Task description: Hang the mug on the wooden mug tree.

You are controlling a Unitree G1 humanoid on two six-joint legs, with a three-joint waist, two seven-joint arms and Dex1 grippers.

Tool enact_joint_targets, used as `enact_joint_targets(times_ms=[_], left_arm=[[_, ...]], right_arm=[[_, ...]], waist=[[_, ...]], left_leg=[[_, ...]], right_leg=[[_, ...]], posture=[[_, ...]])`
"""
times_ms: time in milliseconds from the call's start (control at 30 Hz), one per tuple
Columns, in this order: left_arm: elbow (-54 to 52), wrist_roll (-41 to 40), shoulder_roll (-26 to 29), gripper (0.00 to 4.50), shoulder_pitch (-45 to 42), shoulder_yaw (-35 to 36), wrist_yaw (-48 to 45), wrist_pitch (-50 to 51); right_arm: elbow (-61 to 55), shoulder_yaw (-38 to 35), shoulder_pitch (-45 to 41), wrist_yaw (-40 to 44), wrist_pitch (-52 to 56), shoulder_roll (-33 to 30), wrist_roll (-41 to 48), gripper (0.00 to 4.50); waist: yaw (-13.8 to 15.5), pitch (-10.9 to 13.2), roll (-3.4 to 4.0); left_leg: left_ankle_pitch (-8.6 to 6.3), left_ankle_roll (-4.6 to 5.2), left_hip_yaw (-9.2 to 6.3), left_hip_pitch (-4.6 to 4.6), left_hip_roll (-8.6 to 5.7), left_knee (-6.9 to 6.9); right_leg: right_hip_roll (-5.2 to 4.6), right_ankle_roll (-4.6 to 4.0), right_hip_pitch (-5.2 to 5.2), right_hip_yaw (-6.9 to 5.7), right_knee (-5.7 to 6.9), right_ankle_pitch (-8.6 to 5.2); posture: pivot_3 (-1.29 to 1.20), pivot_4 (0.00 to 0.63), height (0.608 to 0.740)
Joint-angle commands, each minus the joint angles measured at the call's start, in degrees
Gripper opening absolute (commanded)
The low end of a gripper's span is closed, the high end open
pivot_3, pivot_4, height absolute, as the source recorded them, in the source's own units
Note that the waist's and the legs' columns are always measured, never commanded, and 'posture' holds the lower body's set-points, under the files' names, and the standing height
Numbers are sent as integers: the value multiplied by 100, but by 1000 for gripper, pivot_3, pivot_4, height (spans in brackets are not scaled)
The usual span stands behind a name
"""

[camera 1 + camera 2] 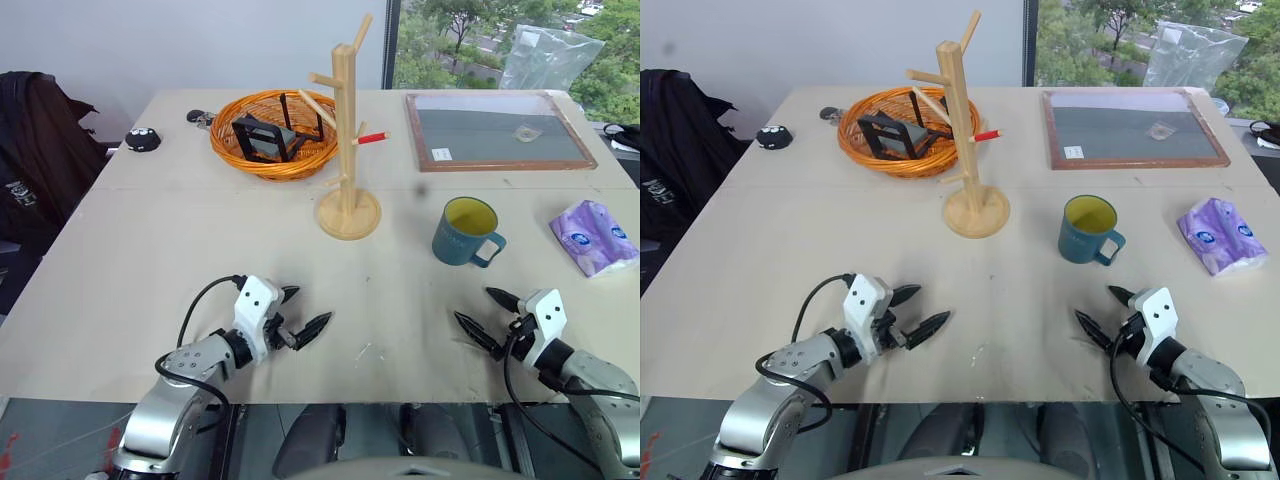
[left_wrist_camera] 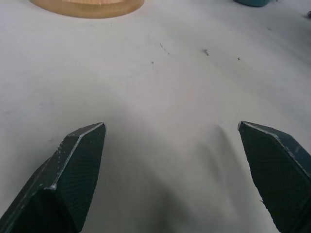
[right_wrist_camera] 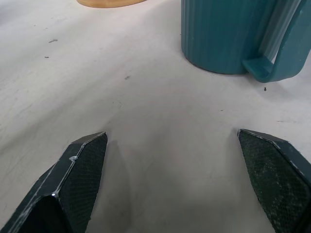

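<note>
- Left gripper (image 1: 304, 314) and right gripper (image 1: 483, 314) low at near table (image 1: 180, 260) edge, fingers spread, holding nothing.
- Mug (image 1: 466, 232) upright, ahead of right gripper, open tabletop between.
- Wooden mug tree (image 1: 347, 140) mid-table, left of mug, just beside orange basket (image 1: 265, 140).
- Framed board (image 1: 497, 130) at far right; window behind.

No text, number or brand can be read. The purple tissue pack (image 1: 594, 236) on the bench (image 1: 200, 260) carries a round blue-and-white emblem whose lettering is too small to make out. A small white label (image 1: 442, 154) on the wooden-framed board (image 1: 497, 131) shows marks that stay illegible (likewise the pale print on the dark garment (image 1: 20, 192)).
</note>
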Motion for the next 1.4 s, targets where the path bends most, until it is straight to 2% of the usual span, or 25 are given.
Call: enact_joint_targets(times_ms=[33,200,467,733,967,1033,1100,1300,1400], left_arm=[[-65,-65,0,4500,-62,11,-43,-25],[-8,-89,34,4500,-272,-43,-191,-46],[-182,-352,132,4500,-1072,-290,-626,204],[-352,-457,219,4500,-1781,-615,-871,464],[-510,-302,323,4500,-2215,-829,-812,623],[-523,-198,335,4500,-2278,-872,-742,597],[-532,-172,306,4500,-2300,-879,-688,565],[-678,-424,185,4500,-2344,-761,-665,645],[-745,-557,180,4500,-2376,-712,-671,685]], right_arm=[[-175,-138,63,-101,-61,39,25,4331],[-286,-306,-20,-621,61,260,14,4331],[-591,-576,-706,-2101,693,912,-69,4331],[-567,-405,-1116,-2816,798,1203,-618,4331],[-218,-382,-1369,-3051,710,1363,-894,4331],[-113,-367,-1457,-3062,672,1399,-932,3818],[-7,-326,-1535,-3036,626,1420,-963,2980],[135,-253,-1623,-2947,531,1455,-986,12],[175,-222,-1680,-2864,468,1440,-973,12]], waist=[[-1,0,0],[2,1,0],[-4,8,5],[-8,9,6],[-34,10,9],[-50,11,10],[-74,11,10],[-132,12,10],[-146,12,10]], left_leg=[[0,0,0,0,0,0],[0,0,-1,0,0,0],[3,-5,-1,-2,-1,-2],[16,-27,0,-4,-4,-18],[18,-29,1,-3,-3,-19],[18,-29,3,-3,-3,-19],[18,-29,3,-2,-4,-19],[19,-30,2,-3,-3,-19],[19,-30,2,-2,-3,-19]], right_leg=[[0,0,0,0,0,0],[1,1,0,-1,0,1],[6,7,-3,0,1,6],[8,7,-13,3,0,6],[14,7,-13,6,1,7],[14,7,-13,8,1,7],[14,7,-13,10,1,7],[15,7,-13,10,1,7],[15,7,-12,11,1,7]], posture=[[0,150,740],[0,150,740],[0,150,740],[0,150,740],[0,150,740],[0,150,740],[0,150,740],[0,150,740],[0,150,740]])
